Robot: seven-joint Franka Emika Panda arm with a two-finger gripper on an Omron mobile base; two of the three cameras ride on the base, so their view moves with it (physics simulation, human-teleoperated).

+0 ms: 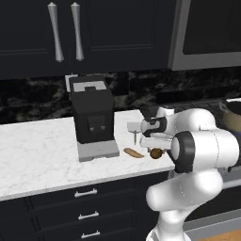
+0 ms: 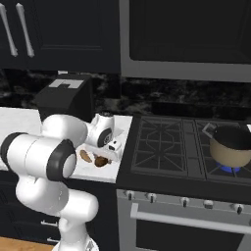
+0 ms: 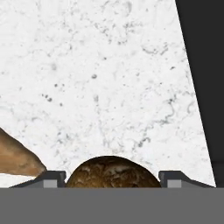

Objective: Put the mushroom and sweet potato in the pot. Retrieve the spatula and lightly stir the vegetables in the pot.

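Observation:
The dark brown mushroom (image 3: 113, 173) lies on the white marble counter near its right end. My gripper (image 3: 113, 180) is down over it, one fingertip pressed against each side, so it is shut on the mushroom (image 1: 156, 153) (image 2: 100, 161). The orange-brown sweet potato (image 1: 133, 152) (image 2: 86, 156) (image 3: 17, 159) lies just left of it, apart. Behind them lies the spatula (image 1: 134, 129), its grey blade partly hidden by my hand. The tan pot (image 2: 230, 147) stands on the stove's right front burner, over a blue flame.
A black coffee machine (image 1: 92, 115) (image 2: 63, 98) stands on the counter (image 1: 37, 150) left of the vegetables. The black stove (image 2: 166, 147) begins right beside the mushroom. Dark cabinets and a microwave hang above.

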